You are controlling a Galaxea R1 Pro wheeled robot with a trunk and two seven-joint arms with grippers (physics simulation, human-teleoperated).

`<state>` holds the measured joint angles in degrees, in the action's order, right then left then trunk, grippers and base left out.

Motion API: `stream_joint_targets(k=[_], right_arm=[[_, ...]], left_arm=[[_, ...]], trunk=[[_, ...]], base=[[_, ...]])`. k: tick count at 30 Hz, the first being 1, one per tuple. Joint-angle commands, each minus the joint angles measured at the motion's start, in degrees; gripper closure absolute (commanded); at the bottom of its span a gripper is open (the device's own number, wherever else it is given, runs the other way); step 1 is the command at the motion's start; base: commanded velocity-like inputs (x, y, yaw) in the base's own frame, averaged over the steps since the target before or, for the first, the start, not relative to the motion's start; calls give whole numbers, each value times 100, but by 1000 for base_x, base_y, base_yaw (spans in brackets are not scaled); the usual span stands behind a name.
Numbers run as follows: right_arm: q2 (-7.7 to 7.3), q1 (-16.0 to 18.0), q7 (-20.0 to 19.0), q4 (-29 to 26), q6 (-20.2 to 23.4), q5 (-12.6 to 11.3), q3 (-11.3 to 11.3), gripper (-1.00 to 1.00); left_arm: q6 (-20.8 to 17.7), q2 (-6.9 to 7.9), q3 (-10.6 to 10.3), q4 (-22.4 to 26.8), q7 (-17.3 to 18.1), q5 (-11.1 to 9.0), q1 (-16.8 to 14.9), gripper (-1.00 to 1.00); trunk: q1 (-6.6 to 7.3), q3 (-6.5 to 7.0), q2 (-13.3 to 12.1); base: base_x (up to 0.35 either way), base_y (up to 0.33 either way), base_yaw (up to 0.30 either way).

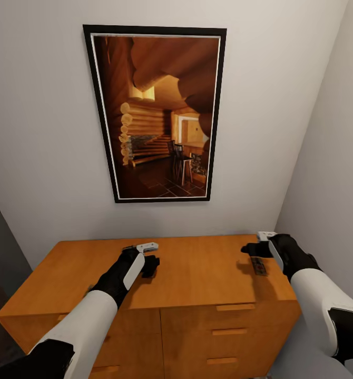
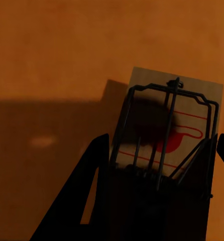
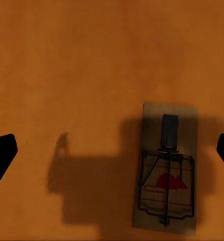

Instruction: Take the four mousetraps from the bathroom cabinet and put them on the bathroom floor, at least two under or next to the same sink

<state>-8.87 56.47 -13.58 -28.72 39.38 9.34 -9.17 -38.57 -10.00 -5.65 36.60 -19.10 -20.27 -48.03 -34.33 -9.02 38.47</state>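
The orange-brown cabinet (image 1: 197,273) has a flat wooden top. One mousetrap (image 3: 167,170) lies flat on it near the right end. The other trap (image 2: 172,125) is held above the top in my left claw.

Cabinet (image 1: 197,273): orange-brown, flat top, drawers shut. One mousetrap (image 3: 167,173) lay flat on its top near my right end, tan board, black bar, red mark. A second mousetrap (image 2: 172,125) sat between my left claw (image 2: 162,150) fingers.

Soft, even room light; dim wrist views with dark shadows on the cabinet (image 1: 197,273).
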Motion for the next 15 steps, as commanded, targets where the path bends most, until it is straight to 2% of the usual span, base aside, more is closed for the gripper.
stream_joint_targets(k=[1, 6, 15], right_arm=[[-14, 4, -57, -2, 24, 59, -43, -100], [-108, 4, -85, 26, 25, 59, -114, -100], [-139, 4, -85, 32, 31, 65, -136, -100]], left_arm=[[-14, 0, -13, 6, -50, -56, -4, 100], [-11, 0, -13, 7, -50, -56, -4, 100], [-10, 0, -15, 6, -50, -56, -4, 100]], trunk=[[-2, -10, 9], [-2, -10, 9], [-24, -28, 49]], base=[[0, 0, 0], [0, 0, 0], [0, 0, 0]])
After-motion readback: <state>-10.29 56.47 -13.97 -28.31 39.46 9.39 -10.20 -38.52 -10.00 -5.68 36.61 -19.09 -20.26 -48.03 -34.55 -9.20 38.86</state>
